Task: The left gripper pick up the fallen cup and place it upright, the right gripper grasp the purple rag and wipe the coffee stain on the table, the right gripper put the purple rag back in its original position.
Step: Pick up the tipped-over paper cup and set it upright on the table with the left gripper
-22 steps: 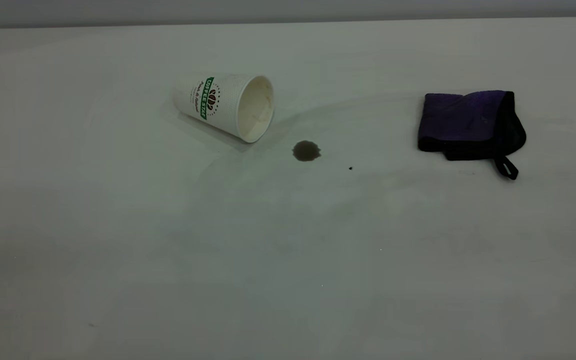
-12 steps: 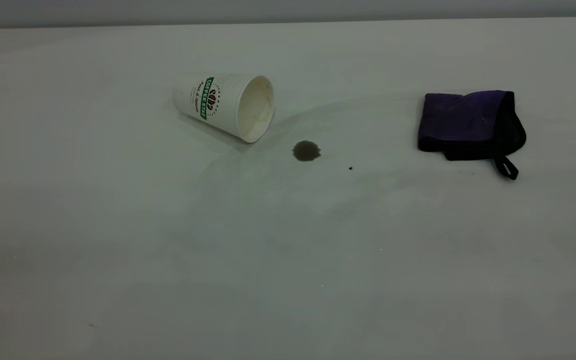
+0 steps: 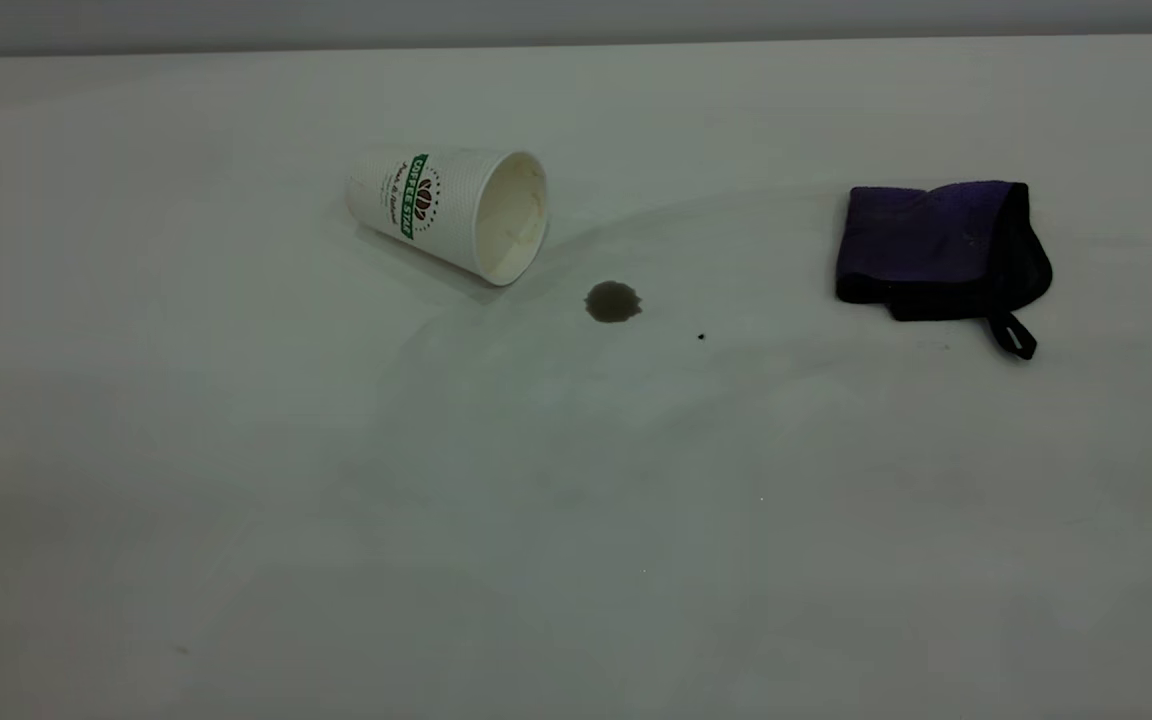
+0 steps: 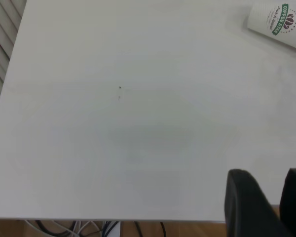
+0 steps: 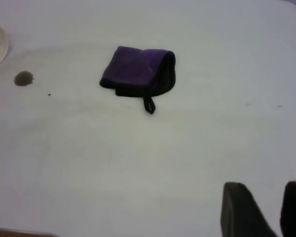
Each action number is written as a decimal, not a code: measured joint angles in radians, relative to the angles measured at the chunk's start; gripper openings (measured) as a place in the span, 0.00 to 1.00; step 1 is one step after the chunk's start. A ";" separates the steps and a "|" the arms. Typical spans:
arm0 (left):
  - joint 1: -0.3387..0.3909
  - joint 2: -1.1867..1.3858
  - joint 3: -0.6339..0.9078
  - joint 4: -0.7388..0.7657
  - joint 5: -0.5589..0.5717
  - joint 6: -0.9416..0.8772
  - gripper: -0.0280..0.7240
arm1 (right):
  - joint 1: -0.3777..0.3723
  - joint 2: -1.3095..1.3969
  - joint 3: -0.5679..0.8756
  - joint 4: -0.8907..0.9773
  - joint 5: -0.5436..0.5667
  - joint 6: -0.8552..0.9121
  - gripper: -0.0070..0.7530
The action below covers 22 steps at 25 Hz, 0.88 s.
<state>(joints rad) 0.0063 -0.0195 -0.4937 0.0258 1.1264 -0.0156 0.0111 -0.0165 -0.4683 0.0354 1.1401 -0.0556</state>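
The cup (image 3: 436,210) lies on its side at the back left of the table (image 3: 576,520), mouth turned toward the coffee stain (image 3: 613,301), a small brown blot just beside it. The purple rag (image 3: 936,250) lies folded at the back right, its loop pointing to the front. Neither arm shows in the exterior view. My left gripper (image 4: 266,175) hovers near the table's edge, far from the cup (image 4: 278,22), a gap between its empty fingers. My right gripper (image 5: 269,186) is also open and empty, well short of the rag (image 5: 138,71) and the stain (image 5: 23,78).
A tiny black speck (image 3: 701,337) sits right of the stain. The table's near edge (image 4: 138,218) shows in the left wrist view, with cables and wood floor below it. A slatted wall panel (image 4: 2,34) stands past the table's side.
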 joint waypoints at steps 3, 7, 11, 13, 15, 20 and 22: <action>0.000 0.000 0.000 0.000 0.000 0.000 0.36 | 0.000 0.000 0.000 0.000 0.000 0.000 0.32; 0.000 0.000 0.000 0.000 0.000 0.000 0.36 | 0.000 0.000 0.000 0.000 0.000 0.000 0.32; 0.000 0.000 0.000 0.000 0.000 0.000 0.36 | 0.000 0.000 0.000 0.000 0.000 0.000 0.32; 0.000 0.000 0.000 0.000 0.000 0.000 0.36 | 0.000 0.000 0.000 0.000 0.000 0.000 0.32; 0.000 0.000 0.000 0.000 0.000 0.000 0.36 | 0.000 0.000 0.000 0.000 0.000 0.000 0.32; 0.000 0.003 -0.001 0.017 -0.001 0.000 0.36 | 0.000 0.000 0.000 0.000 0.000 0.000 0.32; 0.000 0.040 -0.022 0.043 -0.003 0.000 0.36 | 0.000 0.000 0.000 0.000 0.000 0.000 0.32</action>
<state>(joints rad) 0.0063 0.0209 -0.5160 0.0691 1.1232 -0.0156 0.0111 -0.0165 -0.4683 0.0354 1.1401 -0.0556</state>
